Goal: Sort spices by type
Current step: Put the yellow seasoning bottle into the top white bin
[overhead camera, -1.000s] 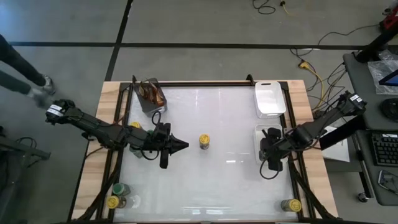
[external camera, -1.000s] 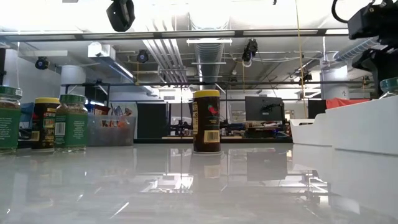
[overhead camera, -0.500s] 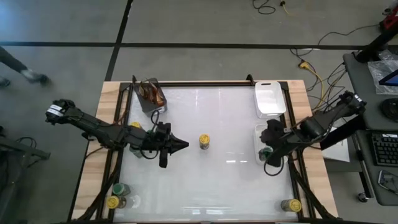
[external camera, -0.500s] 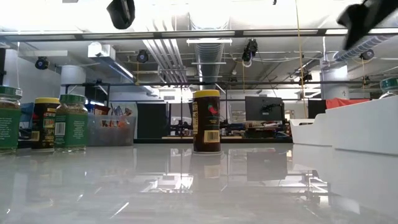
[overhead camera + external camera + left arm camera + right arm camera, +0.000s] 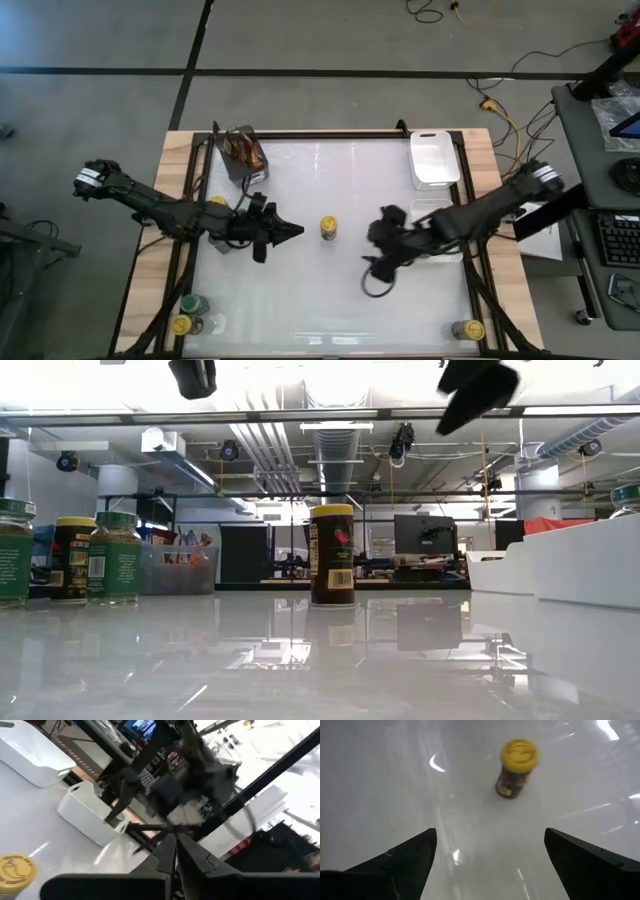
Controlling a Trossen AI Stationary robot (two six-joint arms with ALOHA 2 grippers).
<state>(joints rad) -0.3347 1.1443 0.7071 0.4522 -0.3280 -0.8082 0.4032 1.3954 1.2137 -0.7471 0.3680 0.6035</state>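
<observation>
The right gripper (image 5: pixel 378 238) hangs above the glossy white table (image 5: pixel 330 300) with its two dark fingers (image 5: pixel 400 862) spread wide and nothing between them. Ahead of it, toward the left arm, stands a yellow-lidded jar (image 5: pixel 328 227), upright and alone near the table's middle; in the right wrist view the same jar (image 5: pixel 516 767) sits beyond the fingertips, apart from them, with bare table all round it. On the jar's far side from the right gripper, the left gripper (image 5: pixel 290 233) points at the jar from just beside it, its fingers pressed together and holding nothing.

Behind the right gripper, along its own arm, lies a white rectangular tray (image 5: pixel 445 207) with a green-lidded jar (image 5: pixel 120 823) inside it; a second white tray (image 5: pixel 434 158) sits farther toward the table's far edge. Open, reflective surface stretches between the gripper and the near edge. A yellow-lidded jar stands at the near right corner (image 5: pixel 467 329), well apart from the gripper. Two more round jars (image 5: pixel 190 314) cluster at the near left corner. A grey square cup of brown sticks (image 5: pixel 243 152) stands at the far left corner, beside the table's wooden border (image 5: pixel 160 200).
</observation>
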